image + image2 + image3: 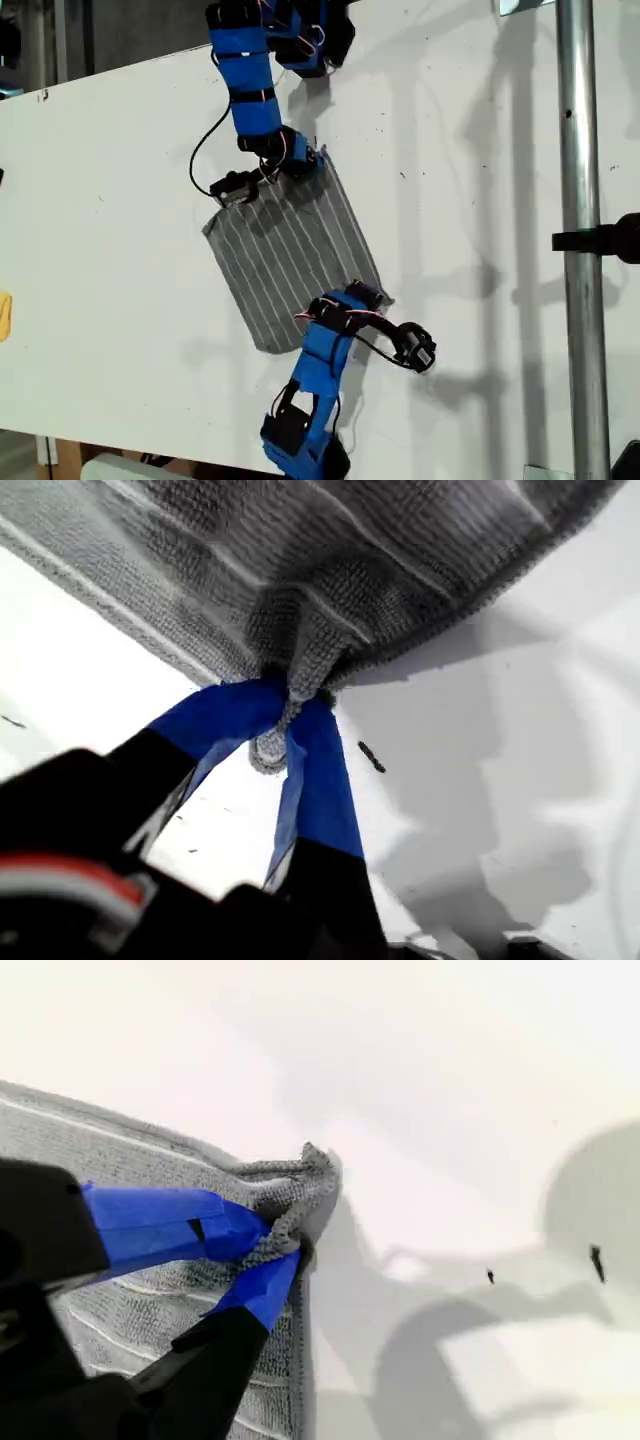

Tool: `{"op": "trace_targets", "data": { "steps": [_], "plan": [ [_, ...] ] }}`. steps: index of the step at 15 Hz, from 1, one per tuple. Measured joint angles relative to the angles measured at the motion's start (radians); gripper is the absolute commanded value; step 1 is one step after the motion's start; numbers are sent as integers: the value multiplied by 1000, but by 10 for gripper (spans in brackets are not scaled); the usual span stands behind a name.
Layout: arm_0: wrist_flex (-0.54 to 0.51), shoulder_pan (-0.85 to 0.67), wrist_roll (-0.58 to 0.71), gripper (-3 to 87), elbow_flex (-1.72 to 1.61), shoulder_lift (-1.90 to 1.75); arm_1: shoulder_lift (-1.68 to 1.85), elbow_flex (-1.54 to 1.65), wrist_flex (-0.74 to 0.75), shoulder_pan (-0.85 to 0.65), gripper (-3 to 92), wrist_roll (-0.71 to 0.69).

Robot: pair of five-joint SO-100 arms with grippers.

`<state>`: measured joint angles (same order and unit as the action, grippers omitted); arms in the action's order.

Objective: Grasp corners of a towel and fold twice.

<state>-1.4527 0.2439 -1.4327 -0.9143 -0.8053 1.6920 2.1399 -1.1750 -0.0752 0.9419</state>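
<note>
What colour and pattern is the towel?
Dark grey with thin white parallel stripes; the towel shows this best in the exterior view.

— Can any text, label, brand, number or sign be read in these views?
— None can be read. No lettering is seen on the towel (pixel 293 245), on the blue tape of the arms, or on the white worktop (pixel 120 200); only small dark specks are found there.
</note>
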Motion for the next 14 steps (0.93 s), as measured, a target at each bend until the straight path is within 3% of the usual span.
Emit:
{"op": "trace_targets", "data": {
  "steps": [4,9,11,14],
  "plan": [
    [-164,67,57,-29,-64,-247,143,-161,-129,181,-2,173],
    [-176,244,-48,-29,-146,-348,-132,-509,-124,520,-2,357],
    [-173,281,-81,-29,-155,-364,-225,-653,-221,538,-2,360],
    [-176,206,-51,-29,-233,-459,-178,-618,-328,357,-2,316]
  ]
}}
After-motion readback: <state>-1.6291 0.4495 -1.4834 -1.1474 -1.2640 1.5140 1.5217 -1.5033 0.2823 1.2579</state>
